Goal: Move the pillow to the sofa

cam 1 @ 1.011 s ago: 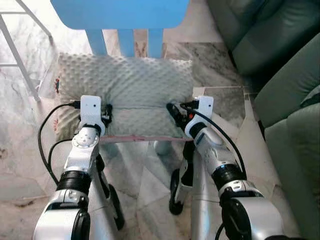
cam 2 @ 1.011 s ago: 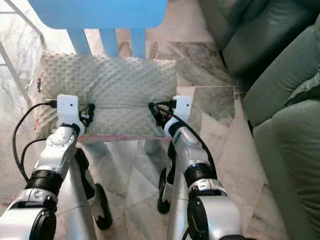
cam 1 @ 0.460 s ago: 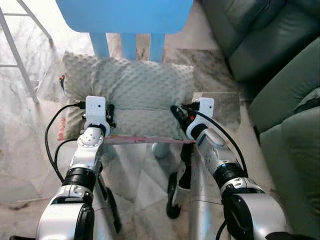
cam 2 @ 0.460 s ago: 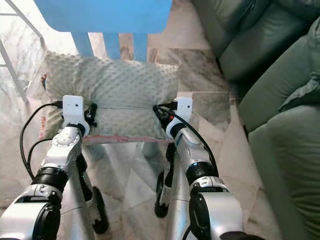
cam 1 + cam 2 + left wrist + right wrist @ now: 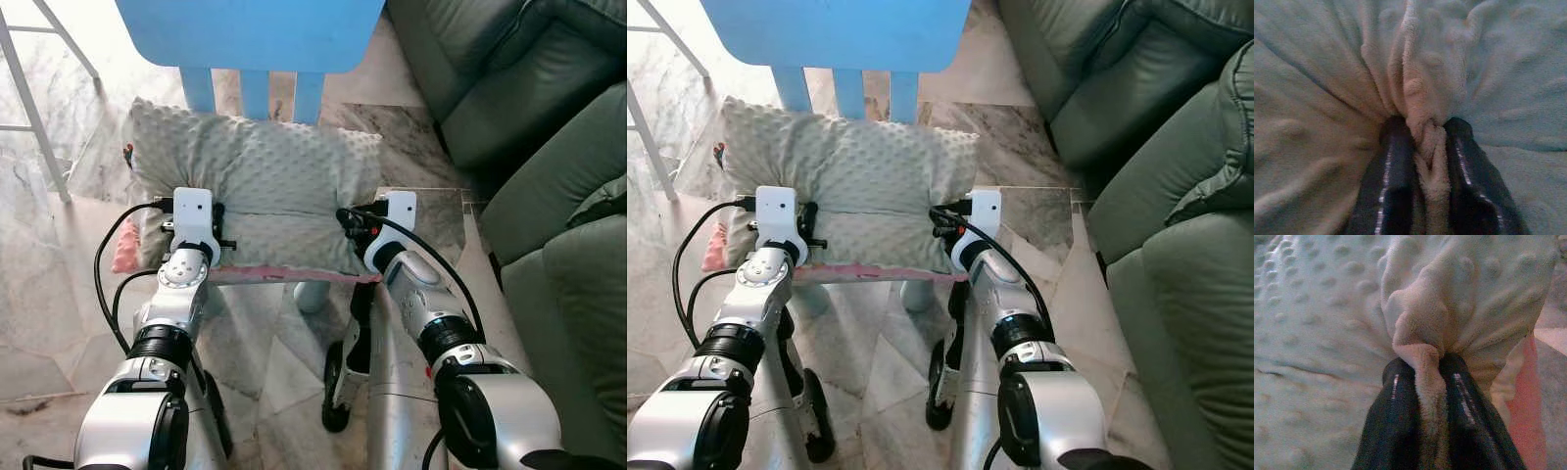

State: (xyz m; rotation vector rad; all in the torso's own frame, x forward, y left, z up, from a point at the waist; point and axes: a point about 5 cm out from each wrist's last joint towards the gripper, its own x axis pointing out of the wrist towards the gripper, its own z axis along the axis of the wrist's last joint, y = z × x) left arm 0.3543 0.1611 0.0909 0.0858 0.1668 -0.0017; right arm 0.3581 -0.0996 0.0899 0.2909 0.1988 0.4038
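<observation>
Both arms reach forward, each end effector pinching the same pale grey-green dimpled fleece pillow [image 5: 257,191] with a pink underside edge.

Left end effector [image 5: 1426,134]: two black fingers [image 5: 1393,166] closed tight on a bunched fold of the fleece, fabric squeezed up between them. In the head views it sits under its white wrist camera block [image 5: 192,213], gripping the pillow's near-left part.

Right end effector [image 5: 1422,364]: fingers [image 5: 1464,401] also clamped nearly together on a raised ridge of fleece, pink backing showing just beside one finger. From the head it grips the pillow's near-right corner, by its own white block [image 5: 400,210].

The pillow spans between the two end effectors and extends ahead of them, with the pink edge running along the near side between the wrists. Whether it is lifted clear or resting on something cannot be told.

Just beyond the pillow's far edge stands a bright blue plastic chair [image 5: 250,29], its blue slats [image 5: 255,93] touching or just behind the pillow. A blue leg [image 5: 312,294] shows below the pillow, near the right wrist.

To the right of the right end effector, well apart from the pillow, is a dark green leather sofa [image 5: 549,147]. Far left of the left end effector, a white metal frame [image 5: 29,108]. Veined marble tile floor [image 5: 49,294] below.
</observation>
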